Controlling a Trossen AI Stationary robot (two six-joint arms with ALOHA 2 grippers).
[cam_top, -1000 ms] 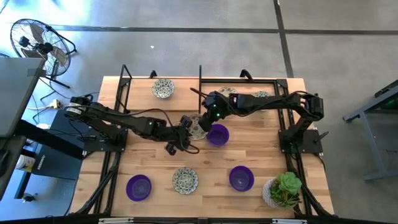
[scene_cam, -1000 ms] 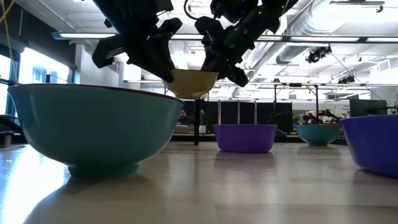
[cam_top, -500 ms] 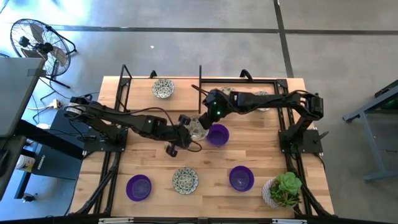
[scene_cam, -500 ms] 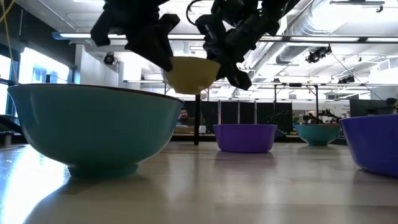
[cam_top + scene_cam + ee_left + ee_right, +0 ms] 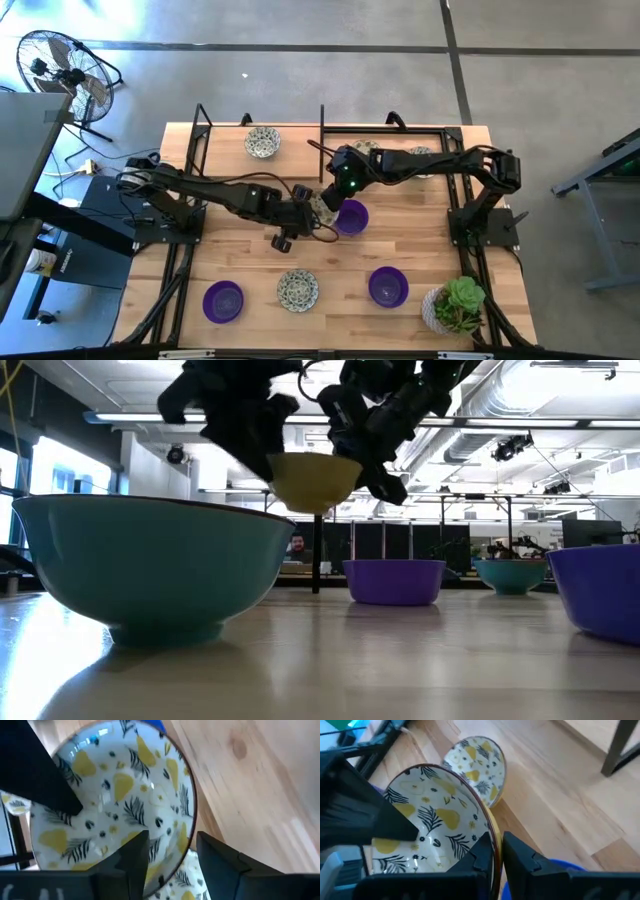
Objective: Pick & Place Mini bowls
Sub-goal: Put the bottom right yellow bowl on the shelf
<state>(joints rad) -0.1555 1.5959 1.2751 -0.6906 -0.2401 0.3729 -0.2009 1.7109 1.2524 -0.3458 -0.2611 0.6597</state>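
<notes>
A cream mini bowl with a yellow pear and dark leaf pattern [image 5: 322, 205] [image 5: 315, 480] hangs in the air over the table's middle, between my two grippers. My right gripper [image 5: 495, 842] [image 5: 335, 192] is shut on its rim. My left gripper [image 5: 172, 845] [image 5: 303, 212] is open; one finger stands over the bowl's inside and the other outside the rim, with the thin rim in the wide gap between them. Another patterned bowl [image 5: 475, 760] lies on the wood just beyond and below the held one. My right gripper pinches the bowl's rim [image 5: 492, 832], one finger inside the bowl and one outside its wall. The fingers slant down at it from the table's far right side. The bowl is lifted clear of the table, its mouth up and slightly tilted.
A purple bowl [image 5: 350, 215] stands right beside the held bowl. Near the front edge stand two more purple bowls [image 5: 222, 300] [image 5: 388, 285], a patterned bowl [image 5: 298, 290] and a potted plant [image 5: 458, 305]. A patterned bowl [image 5: 262, 142] and black frame rails [image 5: 322, 128] are at the far edge.
My left gripper has risen a little and rolled about its own line beside the bowl. The bowl has come up slightly in the low view and stays clear of the table. My right gripper has kept its place on the rim.
</notes>
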